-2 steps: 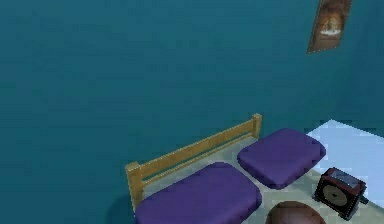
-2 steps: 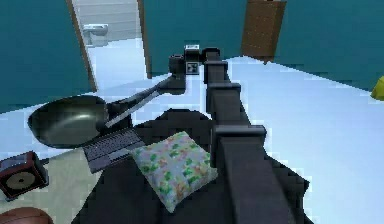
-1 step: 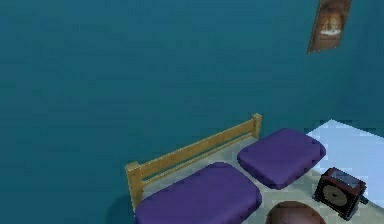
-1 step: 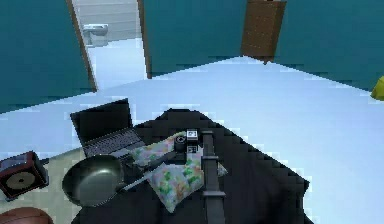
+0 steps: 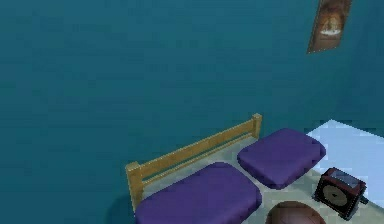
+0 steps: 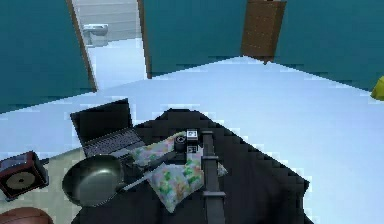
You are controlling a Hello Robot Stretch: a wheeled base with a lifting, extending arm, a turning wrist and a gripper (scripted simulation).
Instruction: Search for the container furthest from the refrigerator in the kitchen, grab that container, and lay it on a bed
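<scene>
1. Lying on the bed [image 6: 300, 110] beside a laptop [image 6: 105, 130], near the gripper [image 6: 172, 148]: a dark pan [image 6: 92, 182], seemingly the container.
2. Cannot tell how the jaws stand, nor whether anything is held.
3. Likely rigid, fairly heavy, smooth; best gripped by the handle or rim.

The head of the bed [image 5: 350, 140] is looked down on at a slant and from close by in the forward view, with the wooden headboard [image 5: 195, 150] and purple pillows [image 5: 200, 195] low in the frame and a teal wall [image 5: 120, 70] above. In the arm side view the bed is looked across from its edge toward a doorway [image 6: 115, 55] at upper left. A dark red box [image 5: 340, 192] at the forward view's lower right is shared, the same box [image 6: 20, 176] being seen at the arm side view's lower left.
</scene>
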